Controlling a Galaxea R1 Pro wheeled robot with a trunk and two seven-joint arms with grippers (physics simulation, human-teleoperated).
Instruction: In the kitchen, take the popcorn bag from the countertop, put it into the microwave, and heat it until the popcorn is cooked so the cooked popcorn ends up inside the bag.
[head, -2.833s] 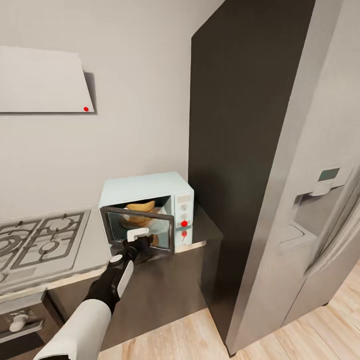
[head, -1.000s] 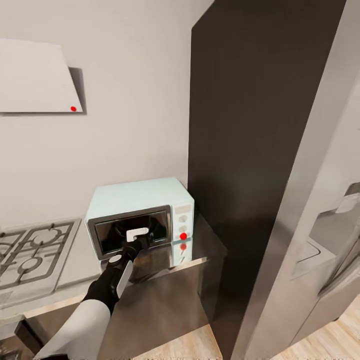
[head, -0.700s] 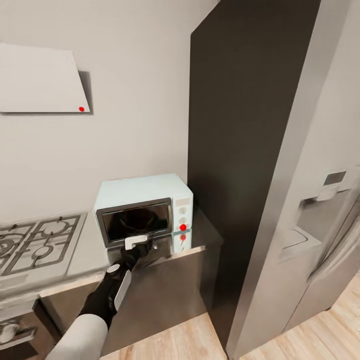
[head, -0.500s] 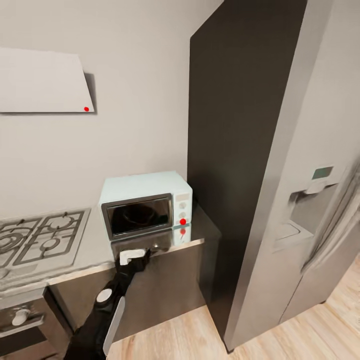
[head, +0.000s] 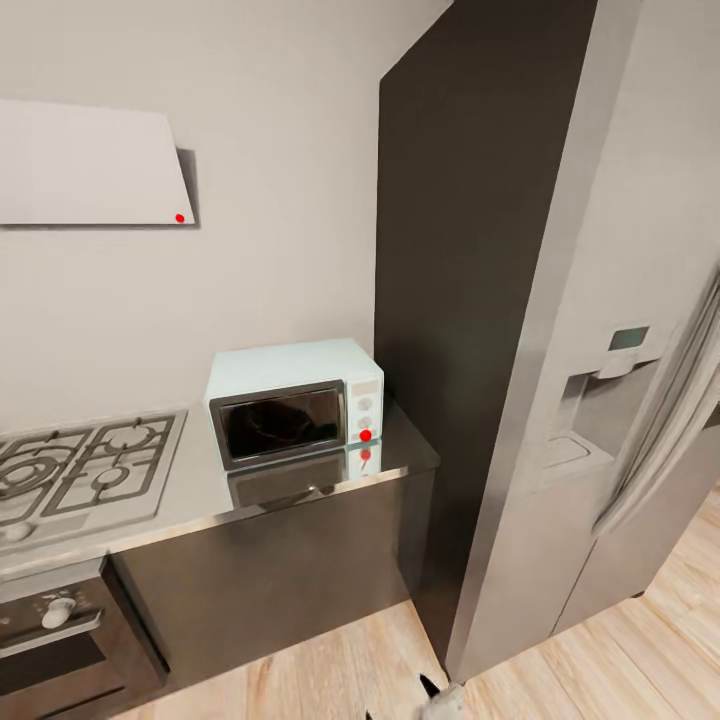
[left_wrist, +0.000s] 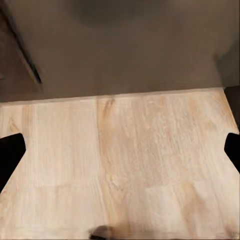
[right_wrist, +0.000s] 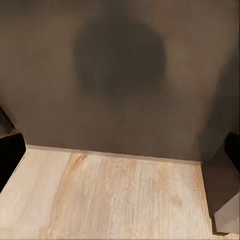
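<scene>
On countertop, closed microwave.

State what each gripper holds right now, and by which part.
Nothing is held. In both wrist views the left gripper and right gripper have jaws spread wide over bare wood floor, nothing between them.

Both arms lowered, jaws spread wide and empty

In the left wrist view the left gripper points down, its two dark fingertips showing at opposite edges of the frame, far apart with nothing between them. In the right wrist view the right gripper hangs the same way, one dark fingertip at each side edge, the jaws parted and holding nothing. In the head view a small grey-and-black piece of the robot shows at the lower edge; which part it is cannot be told.
</scene>
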